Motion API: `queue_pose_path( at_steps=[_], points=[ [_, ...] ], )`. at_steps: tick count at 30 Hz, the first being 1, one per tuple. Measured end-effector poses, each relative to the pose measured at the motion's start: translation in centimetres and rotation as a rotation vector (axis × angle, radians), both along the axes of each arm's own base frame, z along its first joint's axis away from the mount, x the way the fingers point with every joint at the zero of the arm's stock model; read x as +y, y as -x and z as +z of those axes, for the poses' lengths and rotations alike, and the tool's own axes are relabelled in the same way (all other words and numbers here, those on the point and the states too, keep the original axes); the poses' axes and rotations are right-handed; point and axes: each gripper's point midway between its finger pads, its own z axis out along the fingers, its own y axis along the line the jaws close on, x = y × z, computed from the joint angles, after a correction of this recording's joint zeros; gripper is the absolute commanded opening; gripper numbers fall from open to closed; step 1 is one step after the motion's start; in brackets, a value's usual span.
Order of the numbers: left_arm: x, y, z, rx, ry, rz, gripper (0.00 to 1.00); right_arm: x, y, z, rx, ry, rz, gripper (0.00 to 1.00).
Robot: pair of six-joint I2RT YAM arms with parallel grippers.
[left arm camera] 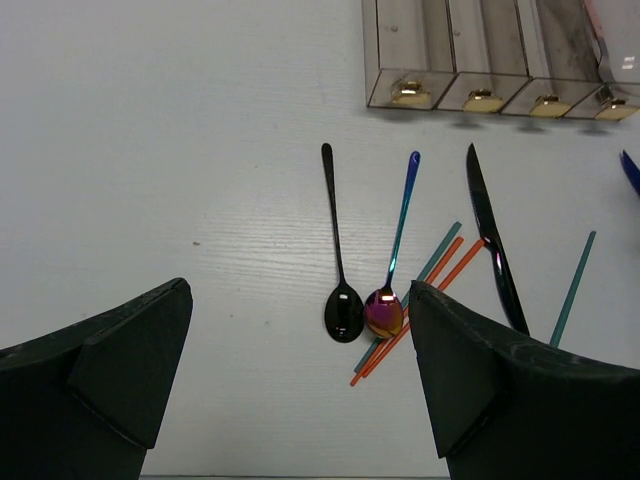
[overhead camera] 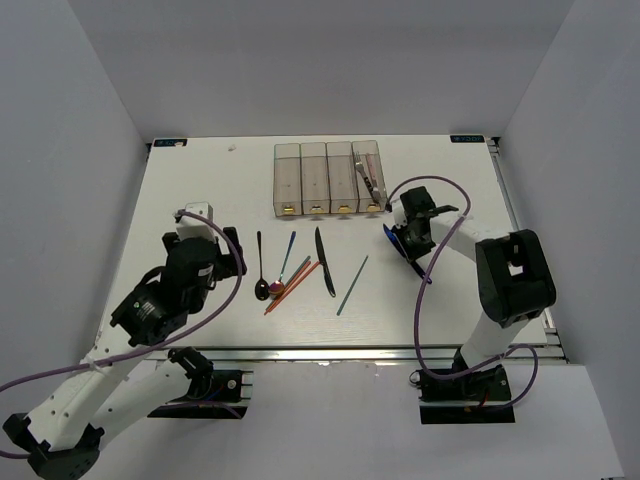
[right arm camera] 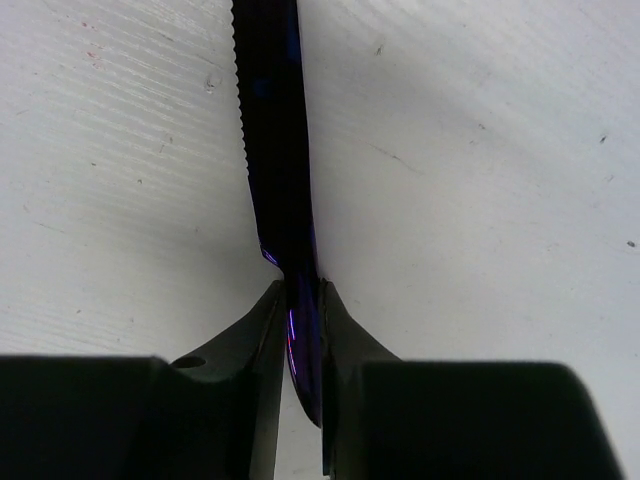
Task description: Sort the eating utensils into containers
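While the right tool (right arm camera: 300, 300) clamped a blue knife (right arm camera: 275, 130) by the desk (overhead camera: 200, 180), near the rightmost bin (overhead camera: 362, 160), the left tool (left arm camera: 298, 300) hung wide open short of the black spoon (left arm camera: 342, 305).

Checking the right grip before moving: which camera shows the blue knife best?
Right wrist: the blue knife fills the frame, serrated edge clear, pinched between the fingers of the right gripper. Top external shows a blue sliver by that gripper; left wrist catches an end at its right edge.
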Motion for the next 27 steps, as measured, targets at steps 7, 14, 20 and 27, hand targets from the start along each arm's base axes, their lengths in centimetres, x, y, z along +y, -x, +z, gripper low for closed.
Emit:
queue_pose_path(
  at_steps=[7,14,20,27],
  points=[
    [1.5,0.2,1.2,-0.068,0.028,0.074,0.98,0.8,3.0,0.2,0.011,-0.032,-0.047,0.00],
    [2.8,0.4,0.9,-0.096,0.035,0.137,0.98,2.7,5.0,3.7,-0.013,-0.193,-0.110,0.00],
    [3.0,0.3,1.1,-0.106,0.040,0.155,0.98,6.1,3.7,9.5,-0.154,-0.451,-0.145,0.00],
    [3.0,0.1,0.9,-0.105,0.038,0.166,0.98,12.8,-5.0,15.0,-0.214,-0.672,-0.253,0.00]
  ],
)
